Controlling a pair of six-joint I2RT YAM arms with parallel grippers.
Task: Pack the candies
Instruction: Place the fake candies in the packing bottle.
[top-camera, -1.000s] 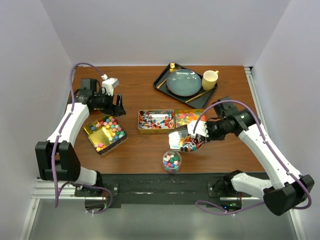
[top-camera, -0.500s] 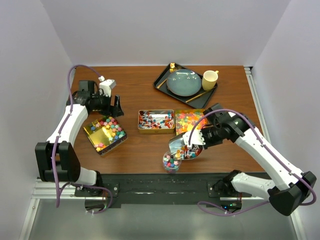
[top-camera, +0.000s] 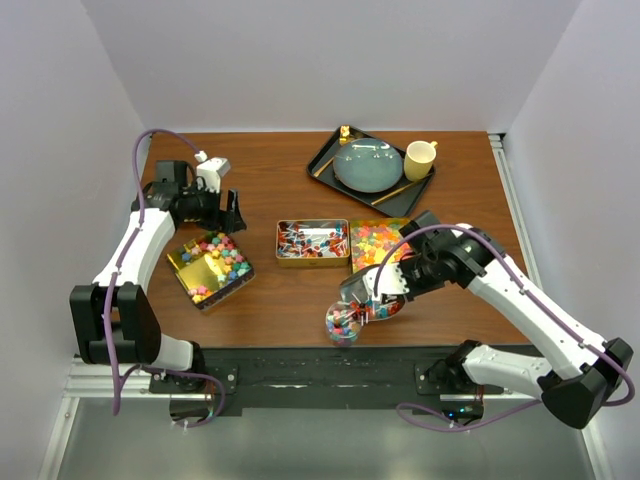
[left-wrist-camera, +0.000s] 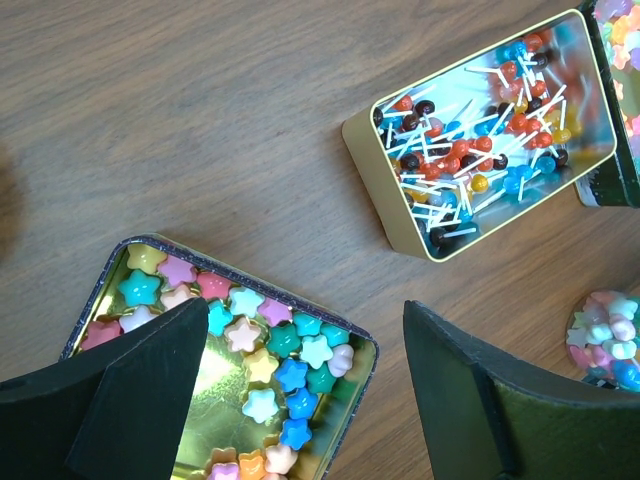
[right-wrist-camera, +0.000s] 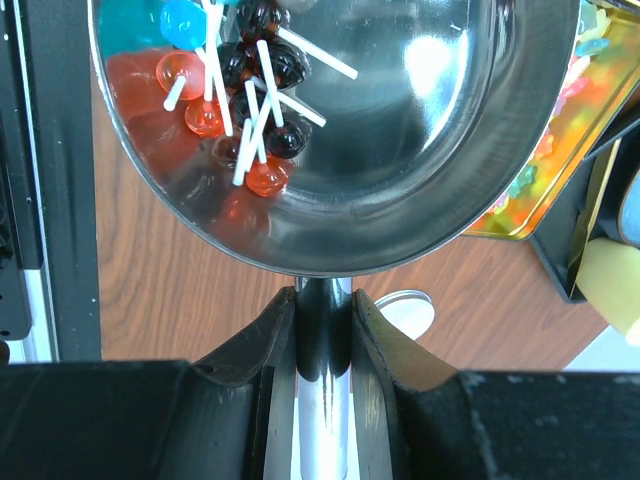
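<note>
Wooden table (top-camera: 290, 190) | right gripper (right-wrist-camera: 322, 305) clamps scoop (right-wrist-camera: 430, 150) | candies (right-wrist-camera: 250, 80) inside, just ahead

Wood bench (top-camera: 280, 170). Far right: black tray (top-camera: 327, 152) holding grey-blue plate (top-camera: 368, 165), yellow mug (top-camera: 419, 159), chopsticks (top-camera: 398, 190). Mid-bench: gold centre tin (left-wrist-camera: 388, 185) and right tin (top-camera: 351, 242) side by side; left tin (left-wrist-camera: 215, 400) apart, angled. Near edge: glass jar (top-camera: 343, 337), steel scoop (right-wrist-camera: 430, 130) tilted just over it.

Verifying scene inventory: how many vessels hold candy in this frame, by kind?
Gold tins: 3
Glass jar: 1
Metal scoop: 1
Total: 5
</note>
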